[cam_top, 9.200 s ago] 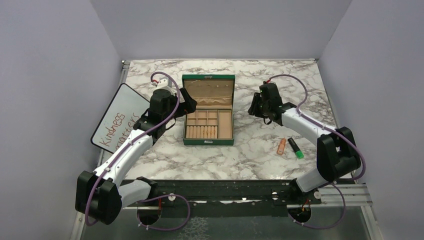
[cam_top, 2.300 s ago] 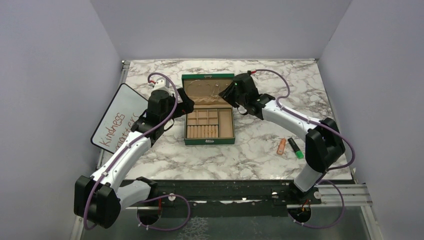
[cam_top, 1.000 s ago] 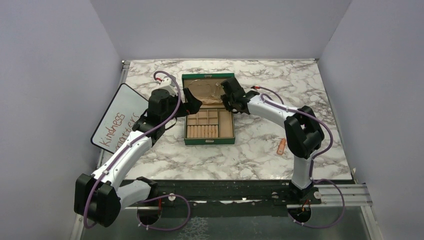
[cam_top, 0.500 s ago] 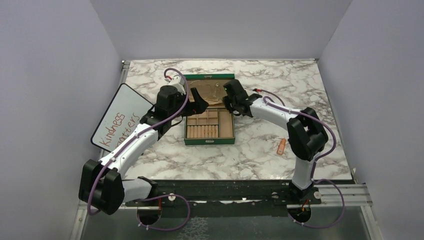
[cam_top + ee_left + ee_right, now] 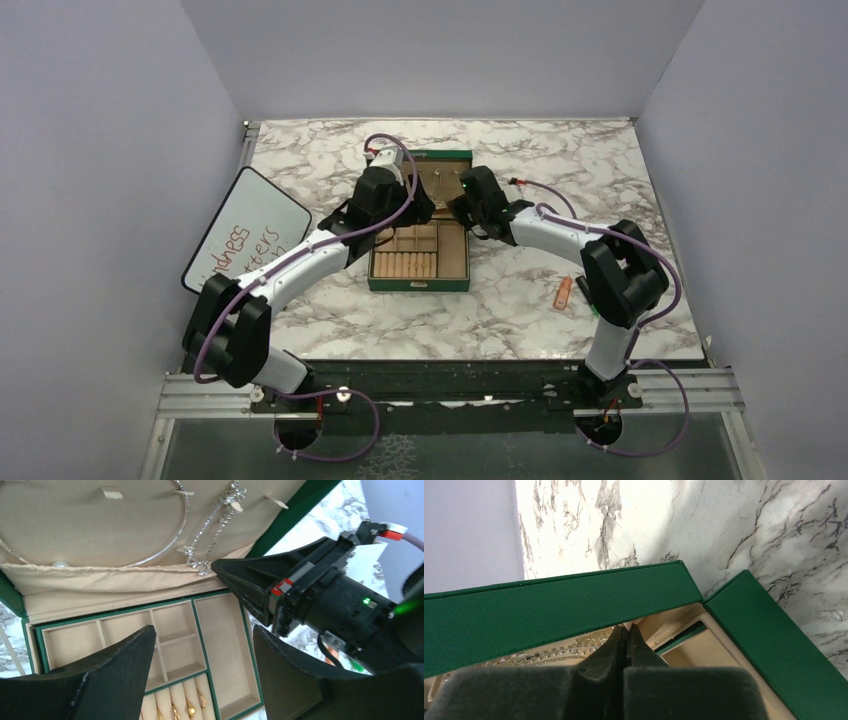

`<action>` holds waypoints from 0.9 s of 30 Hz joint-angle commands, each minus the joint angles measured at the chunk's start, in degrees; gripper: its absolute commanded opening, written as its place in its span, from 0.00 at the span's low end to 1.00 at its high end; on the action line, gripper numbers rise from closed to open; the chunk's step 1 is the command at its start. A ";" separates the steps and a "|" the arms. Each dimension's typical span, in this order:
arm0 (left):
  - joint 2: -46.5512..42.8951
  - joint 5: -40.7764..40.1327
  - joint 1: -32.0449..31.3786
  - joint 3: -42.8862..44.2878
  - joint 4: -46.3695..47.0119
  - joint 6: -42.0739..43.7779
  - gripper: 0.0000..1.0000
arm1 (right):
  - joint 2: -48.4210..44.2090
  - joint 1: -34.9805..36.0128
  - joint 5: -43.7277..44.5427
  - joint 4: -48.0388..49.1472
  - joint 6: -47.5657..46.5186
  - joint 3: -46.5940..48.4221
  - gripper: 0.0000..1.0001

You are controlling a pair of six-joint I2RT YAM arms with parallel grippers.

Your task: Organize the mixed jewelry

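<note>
top view: both arms lean over the open green jewellery box (image 5: 418,285) on the marble desk (image 5: 300,160). left wrist: left gripper (image 5: 204,630) jaws released above the compartments; tiny gold rings (image 5: 190,707) sit in the front slots, a sparkly thin chain (image 5: 215,527) hangs in the lid. right wrist: right gripper (image 5: 624,630) jaws clenched beside that chain, grip on it unclear.

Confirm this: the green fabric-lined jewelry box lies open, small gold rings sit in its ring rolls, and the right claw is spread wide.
No: the right claw is shut, fingers pressed together, as the right wrist view shows. The green jewelry box lies open, small gold rings in its rolls.
</note>
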 commanded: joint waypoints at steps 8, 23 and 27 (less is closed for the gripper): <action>9.29 -4.13 -1.79 5.38 10.00 4.96 0.56 | -0.73 -1.50 -8.94 4.60 -6.03 -4.71 0.01; 17.49 -6.17 -2.12 10.42 11.06 4.08 0.57 | -1.41 -1.49 -12.38 8.50 -9.54 -7.74 0.01; 19.00 -6.39 -2.12 10.88 10.38 3.88 0.49 | -2.08 -1.51 -12.38 8.50 -10.30 -7.93 0.01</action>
